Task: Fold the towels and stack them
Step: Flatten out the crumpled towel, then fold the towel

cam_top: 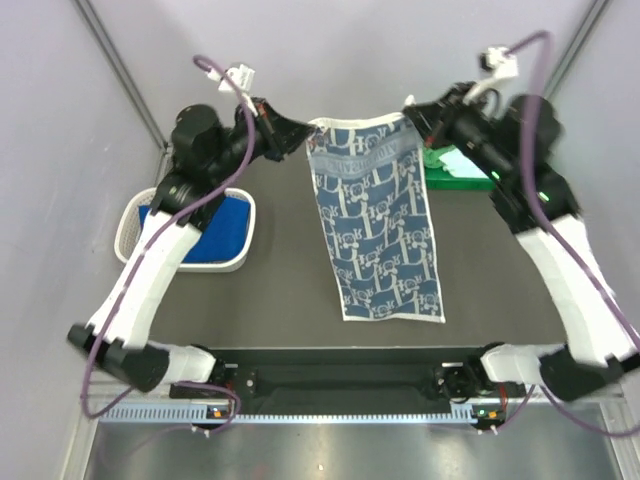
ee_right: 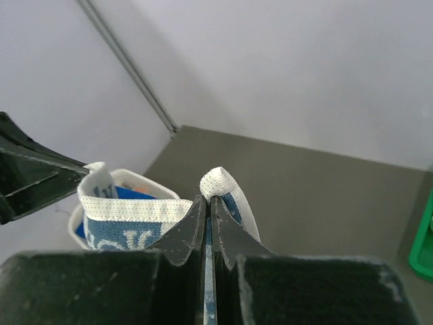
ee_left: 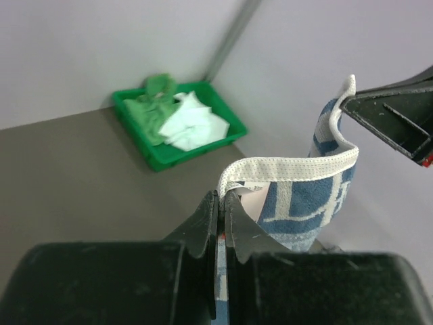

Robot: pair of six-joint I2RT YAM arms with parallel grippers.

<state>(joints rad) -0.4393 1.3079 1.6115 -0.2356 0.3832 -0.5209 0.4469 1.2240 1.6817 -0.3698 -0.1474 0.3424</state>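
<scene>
The blue-grey patterned towel (cam_top: pixel 378 220) is stretched between my two grippers at the back of the table, and its lower part hangs in the air above the dark table. My left gripper (cam_top: pixel 305 140) is shut on its upper left corner, my right gripper (cam_top: pixel 410 118) on the upper right corner. In the left wrist view the white hem (ee_left: pixel 298 166) runs from my left gripper (ee_left: pixel 222 200) across to the right one. In the right wrist view my right gripper (ee_right: pixel 207 200) pinches a white fold of the hem (ee_right: pixel 128 210). A royal blue towel (cam_top: pixel 220 230) lies in the basket.
A white lattice basket (cam_top: pixel 128 222) stands at the left edge. A green tray (ee_left: pixel 159 159) at the back right holds a bright green towel (ee_left: pixel 152 108) and a pale towel (ee_left: pixel 193 125). Grey walls close in the back and sides.
</scene>
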